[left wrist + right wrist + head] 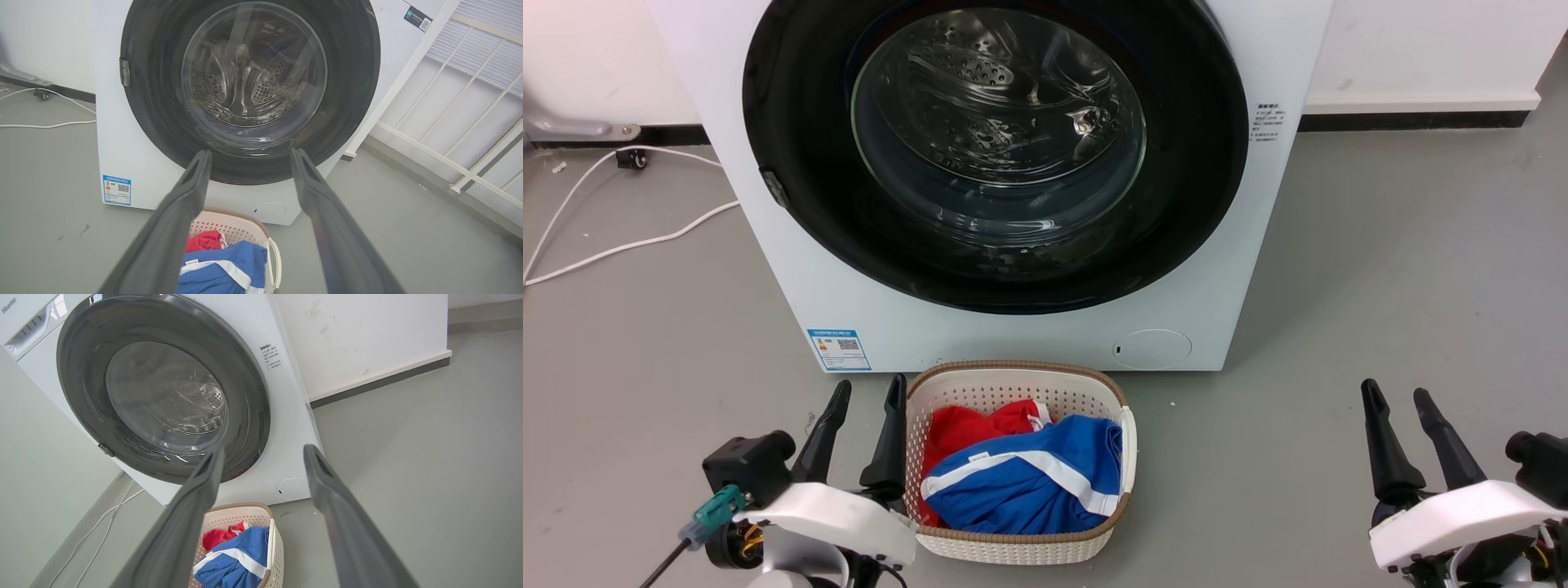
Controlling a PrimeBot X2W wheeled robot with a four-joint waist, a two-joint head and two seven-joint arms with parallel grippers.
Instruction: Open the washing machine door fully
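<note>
The washing machine door is a large glossy black disc with a clear glass bowl at its centre, lying flat against the white machine front. It has a small grey latch tab on its left rim. The door faces the left wrist camera, and the door appears tilted in the right wrist view. My left gripper is open at the lower left, well short of the door, beside the basket. My right gripper is open at the lower right over bare floor. Neither holds anything.
A cream laundry basket with red and blue clothes sits on the floor right in front of the machine. A white cable trails on the floor to the left. A small round white flap is low on the machine front. A white railing stands to the right.
</note>
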